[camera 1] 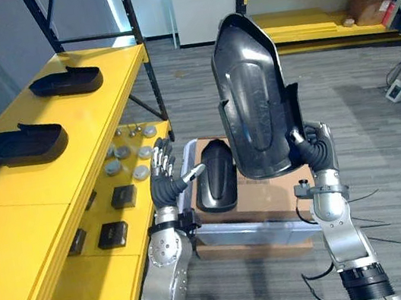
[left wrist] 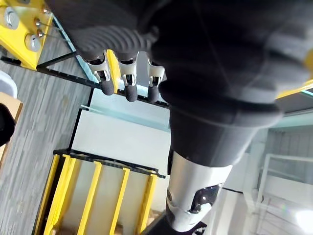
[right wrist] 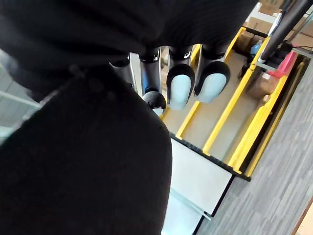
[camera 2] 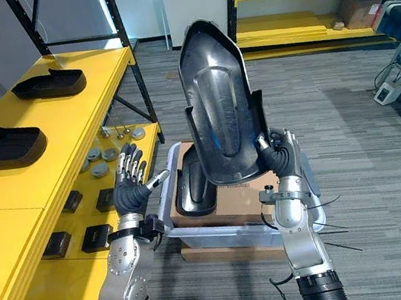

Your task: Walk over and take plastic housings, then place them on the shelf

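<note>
**Right hand grips a housing upright above the box**

The right hand point(camera 1: 314, 148) is curled round the lower edge of a large black plastic housing point(camera 1: 253, 95). The housing stands upright in the air with its hollow side toward the camera. The left hand point(camera 1: 165, 180) hovers just beside it, fingers straight and fanned, clear of both housing and box. Its own wrist view agrees: the fingers point(left wrist: 128, 81) run in a straight row against a far yellow rack point(left wrist: 98, 196). The right wrist view tells less, showing pale-padded fingertips point(right wrist: 178, 85) above a close black mass, too near to read the grip.

Below the raised piece a second housing point(camera 1: 215, 178) lies in a cardboard box point(camera 1: 277, 192). The right eye view shows the clear bin point(camera 2: 214, 232) round that box more fully than the left eye view does. On the robot's left, the yellow shelf point(camera 1: 83, 139) carries two more housings point(camera 1: 66, 81), well apart. Its lower level holds grey round parts point(camera 1: 129, 160) and small black blocks point(camera 1: 122, 197).
</note>
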You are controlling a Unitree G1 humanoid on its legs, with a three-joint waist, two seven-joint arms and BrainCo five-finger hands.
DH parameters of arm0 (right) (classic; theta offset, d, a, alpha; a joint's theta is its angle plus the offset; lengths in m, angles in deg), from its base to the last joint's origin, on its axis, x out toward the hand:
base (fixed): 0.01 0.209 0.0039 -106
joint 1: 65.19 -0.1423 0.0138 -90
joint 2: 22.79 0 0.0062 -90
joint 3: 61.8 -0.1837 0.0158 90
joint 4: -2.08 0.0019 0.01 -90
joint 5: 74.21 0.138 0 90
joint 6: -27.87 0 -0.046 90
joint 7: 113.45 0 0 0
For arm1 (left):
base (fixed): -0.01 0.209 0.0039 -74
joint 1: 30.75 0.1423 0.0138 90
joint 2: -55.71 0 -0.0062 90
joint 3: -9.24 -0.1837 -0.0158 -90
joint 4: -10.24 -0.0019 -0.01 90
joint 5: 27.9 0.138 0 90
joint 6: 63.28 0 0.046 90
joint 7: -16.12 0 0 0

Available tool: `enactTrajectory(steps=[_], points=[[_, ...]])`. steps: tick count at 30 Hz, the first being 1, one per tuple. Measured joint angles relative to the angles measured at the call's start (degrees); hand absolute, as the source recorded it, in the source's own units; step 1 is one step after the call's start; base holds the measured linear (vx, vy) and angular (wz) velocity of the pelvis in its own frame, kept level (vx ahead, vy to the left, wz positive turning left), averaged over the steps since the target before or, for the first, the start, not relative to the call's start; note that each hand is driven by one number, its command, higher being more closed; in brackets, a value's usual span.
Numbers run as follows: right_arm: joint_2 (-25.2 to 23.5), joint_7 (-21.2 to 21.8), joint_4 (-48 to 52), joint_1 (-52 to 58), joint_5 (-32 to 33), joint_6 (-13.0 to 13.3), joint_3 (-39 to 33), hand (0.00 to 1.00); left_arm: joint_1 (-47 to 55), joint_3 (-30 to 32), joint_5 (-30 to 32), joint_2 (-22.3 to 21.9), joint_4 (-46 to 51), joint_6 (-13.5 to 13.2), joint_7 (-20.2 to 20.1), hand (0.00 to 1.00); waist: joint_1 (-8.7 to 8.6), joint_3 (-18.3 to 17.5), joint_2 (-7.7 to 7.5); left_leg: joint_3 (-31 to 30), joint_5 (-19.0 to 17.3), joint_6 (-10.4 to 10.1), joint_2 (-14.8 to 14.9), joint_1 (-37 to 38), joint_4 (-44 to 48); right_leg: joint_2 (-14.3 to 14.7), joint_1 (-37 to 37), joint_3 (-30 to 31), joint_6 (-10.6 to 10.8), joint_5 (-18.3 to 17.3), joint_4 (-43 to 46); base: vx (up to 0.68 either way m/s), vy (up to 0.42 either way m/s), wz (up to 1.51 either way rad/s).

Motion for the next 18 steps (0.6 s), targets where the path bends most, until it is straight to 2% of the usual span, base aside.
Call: enactTrajectory(steps=[9,18], points=[[-0.74,0.14,-3.48,0.01,-0.19,0.04,6.52,1.0,-1.4,-4.48,0.71,-0.32,-1.2,0.8,0.51,0.0,-0.02,-0.6,0.06,0.09,0.16,-0.2,0.08,0.18,-0.01,0.08,-0.11,0.03,-0.1,-0.06,0.34,0.0,0.0,0.0],[-0.99,0.27,-4.99,0.6,-1.59,0.05,10.34,1.0,-3.82,-4.47,1.9,-0.18,-5.42,1.36,1.99,0.0,0.02,-1.43,-0.01,0.2,0.14,-0.25,0.12,0.25,-0.02,0.07,-0.23,0.21,-0.42,-0.23,0.42,0.0,0.0,0.0]])
